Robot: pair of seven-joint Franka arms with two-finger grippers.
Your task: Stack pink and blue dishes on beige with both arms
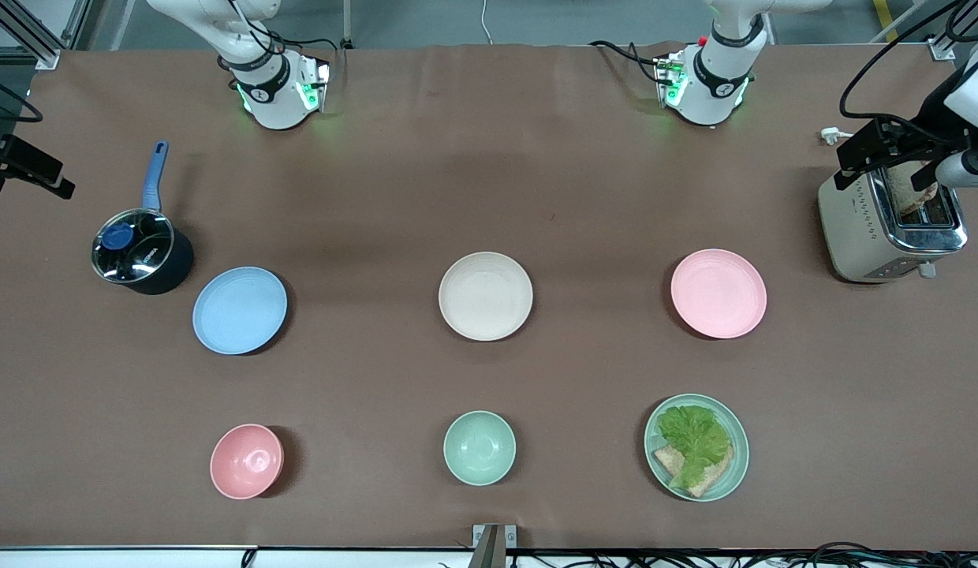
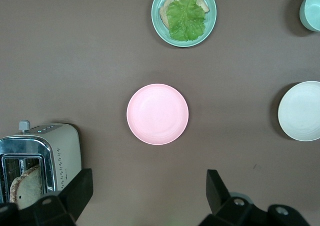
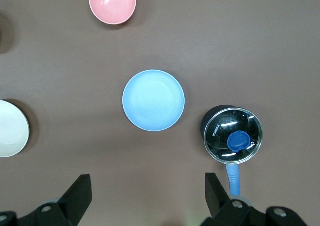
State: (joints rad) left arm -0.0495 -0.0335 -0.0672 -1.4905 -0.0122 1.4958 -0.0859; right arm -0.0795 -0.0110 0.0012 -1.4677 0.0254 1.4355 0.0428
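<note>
The pale pink plate [image 1: 718, 293] lies toward the left arm's end of the table. The light blue plate [image 1: 240, 309] lies toward the right arm's end. Between them sits the cream plate [image 1: 486, 296], with nothing on it. In the left wrist view my left gripper [image 2: 148, 186] hangs open high over bare table beside the pink plate [image 2: 157, 114], with the cream plate [image 2: 300, 110] at the edge. My right gripper [image 3: 148, 186] is likewise open, high over the table beside the blue plate [image 3: 153, 100]. Neither holds anything. Both hands are in the front view.
A lidded dark pot [image 1: 138, 251] with a blue handle stands close to the blue plate. A toaster [image 1: 891, 225] holding bread stands at the left arm's end. Nearest the front camera are a pink bowl [image 1: 247, 461], a mint bowl [image 1: 479, 447] and a mint plate with lettuce [image 1: 696, 447].
</note>
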